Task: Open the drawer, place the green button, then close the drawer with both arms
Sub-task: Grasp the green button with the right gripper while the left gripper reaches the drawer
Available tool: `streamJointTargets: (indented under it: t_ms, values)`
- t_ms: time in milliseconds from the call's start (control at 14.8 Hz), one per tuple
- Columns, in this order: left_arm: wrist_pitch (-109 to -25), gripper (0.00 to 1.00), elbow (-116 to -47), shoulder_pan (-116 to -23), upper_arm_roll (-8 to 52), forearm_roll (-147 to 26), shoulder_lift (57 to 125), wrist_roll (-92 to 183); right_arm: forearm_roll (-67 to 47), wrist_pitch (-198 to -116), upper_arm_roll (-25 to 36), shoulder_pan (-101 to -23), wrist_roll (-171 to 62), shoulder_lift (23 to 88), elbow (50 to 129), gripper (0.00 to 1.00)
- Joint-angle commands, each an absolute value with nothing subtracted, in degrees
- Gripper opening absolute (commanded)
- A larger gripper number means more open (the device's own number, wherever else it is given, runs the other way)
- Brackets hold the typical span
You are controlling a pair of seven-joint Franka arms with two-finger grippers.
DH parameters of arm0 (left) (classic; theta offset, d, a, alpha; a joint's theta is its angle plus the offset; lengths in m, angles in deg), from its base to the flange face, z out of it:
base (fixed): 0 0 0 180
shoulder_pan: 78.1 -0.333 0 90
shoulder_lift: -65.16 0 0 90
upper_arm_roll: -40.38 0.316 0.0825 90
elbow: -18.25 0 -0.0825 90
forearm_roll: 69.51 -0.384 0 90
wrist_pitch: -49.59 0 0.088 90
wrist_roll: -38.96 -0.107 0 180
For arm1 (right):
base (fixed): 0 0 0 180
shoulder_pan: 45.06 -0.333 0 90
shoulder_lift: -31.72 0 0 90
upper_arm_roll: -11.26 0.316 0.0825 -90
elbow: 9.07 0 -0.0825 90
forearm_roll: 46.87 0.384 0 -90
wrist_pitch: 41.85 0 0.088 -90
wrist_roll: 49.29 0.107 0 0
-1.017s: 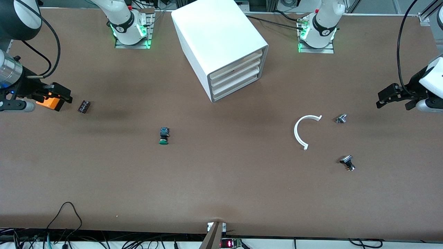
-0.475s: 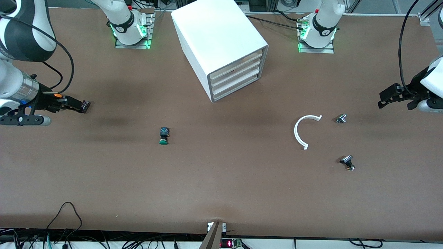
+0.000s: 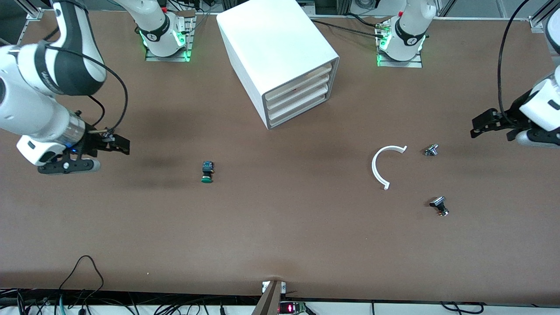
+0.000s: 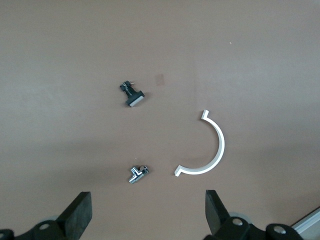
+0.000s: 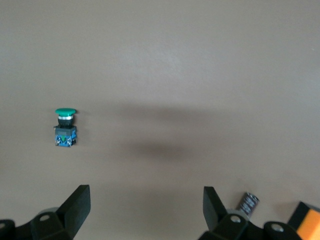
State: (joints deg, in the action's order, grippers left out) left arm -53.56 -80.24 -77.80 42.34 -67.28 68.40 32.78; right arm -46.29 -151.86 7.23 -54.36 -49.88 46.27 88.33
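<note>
The white cabinet (image 3: 275, 52) stands at the table's back middle, and its lowest drawer (image 3: 298, 111) is shut like the three above it. The green-capped button (image 3: 207, 172) lies on its side on the table, nearer the front camera than the cabinet; it also shows in the right wrist view (image 5: 65, 128). My right gripper (image 3: 121, 145) hangs open and empty over the table toward the right arm's end, apart from the button; its jaws stand wide in the right wrist view (image 5: 145, 211). My left gripper (image 3: 477, 126) is open and empty over the left arm's end (image 4: 148, 214).
A white curved strip (image 3: 381, 166), a tiny silver T-shaped fitting and a black-capped button (image 3: 439, 205) lie toward the left arm's end. A small black cylinder (image 5: 247, 201) and an orange object (image 5: 308, 220) lie by the right gripper.
The right arm has swung in from the table's end toward the green button and now covers the small black part. The left gripper has shifted slightly inward.
</note>
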Motion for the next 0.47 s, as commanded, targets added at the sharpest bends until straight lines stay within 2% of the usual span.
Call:
streamJointTargets:
  t_ms: [0,136,407]
  values:
    - [-50.63,1.00,-79.48,-78.62,41.52,-67.67,72.53,31.31,-45.38,-154.08,7.22,-55.96,-50.17,48.24,87.61,1.00]
    - [-49.29,1.00,-78.96,-79.41,41.43,-66.10,73.59,29.57,-45.46,-155.40,7.22,-57.63,-49.73,49.82,87.61,1.00]
    - [-44.47,1.00,-79.39,-80.47,41.52,-51.97,78.59,29.03,-45.38,-156.81,7.22,-60.44,-49.55,53.43,87.61,1.00]
